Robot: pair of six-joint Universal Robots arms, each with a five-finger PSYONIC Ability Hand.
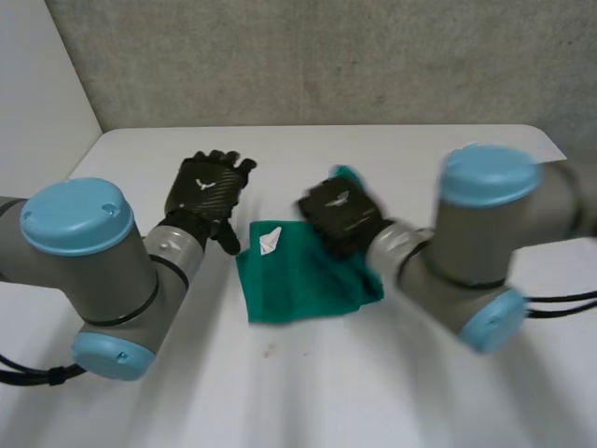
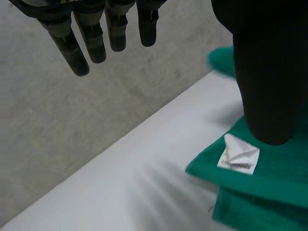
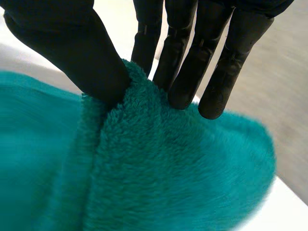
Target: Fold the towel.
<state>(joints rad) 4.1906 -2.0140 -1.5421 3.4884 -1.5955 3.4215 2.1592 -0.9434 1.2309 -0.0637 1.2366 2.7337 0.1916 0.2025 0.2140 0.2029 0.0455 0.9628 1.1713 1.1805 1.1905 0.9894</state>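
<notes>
Towel first: where is it, and what has hold of it?

— It's the green plush one, already doubled over, lying on the white table between your two arms. Your right hand is at its 1 o'clock corner, thumb and fingers clamped on a raised fold of the pile. Your left hand hovers off the cloth at about 10 o'clock, fingers straight, holding nothing.

How will it handle?

— Going by its look: light, soft and limp. It will sag from wherever you lift it, and the fuzzy layers will probably drag on each other rather than slide. There's nothing to break, but a pinch on the top layer alone could peel the stack apart.

So where do I take it?

— At the corners and edges, and through all the layers. The white label marks the 11 o'clock corner, near your left hand. That looks like the natural spot for the left to close on, matching the right's hold at 1 o'clock. With both far corners held, I'd judge you can carry that edge evenly towards 6 o'clock.
</notes>
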